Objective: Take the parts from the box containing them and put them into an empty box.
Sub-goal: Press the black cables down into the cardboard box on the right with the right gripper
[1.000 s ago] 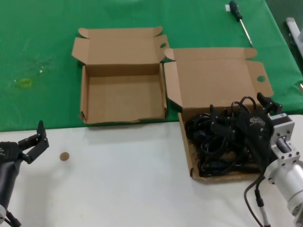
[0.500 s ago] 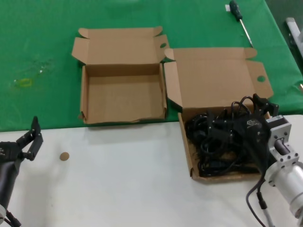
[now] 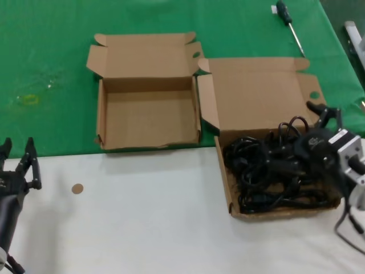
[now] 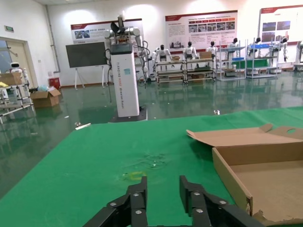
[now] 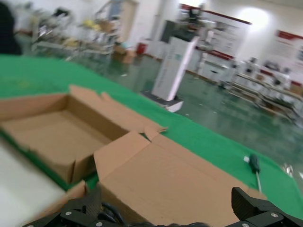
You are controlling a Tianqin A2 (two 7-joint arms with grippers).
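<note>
The black power cords (image 3: 268, 171) lie tangled in the tray of the wider cardboard box (image 3: 225, 171), whose lid (image 3: 259, 97) lies open behind it. My right gripper (image 3: 297, 134) hangs over the cords at that tray's right side, fingers spread wide with nothing between them. In the right wrist view the right gripper (image 5: 165, 210) faces the lid (image 5: 170, 184), with a bit of cord (image 5: 111, 215) low between the fingers. The narrower box (image 3: 100, 114) stands empty to the left. My left gripper (image 3: 17, 149) is closing at the table's left edge; in its wrist view the left gripper (image 4: 163, 184) holds nothing.
A green-handled screwdriver (image 3: 288, 23) lies on the green cloth behind the boxes. A small brown disc (image 3: 76, 188) sits on the white table near the left gripper. A yellowish ring mark (image 3: 28, 99) shows on the cloth at the left.
The right gripper has shifted right and turned over the cord box. The left gripper has stayed nearly in place and partly closed its fingers. Boxes and cords have not moved.
</note>
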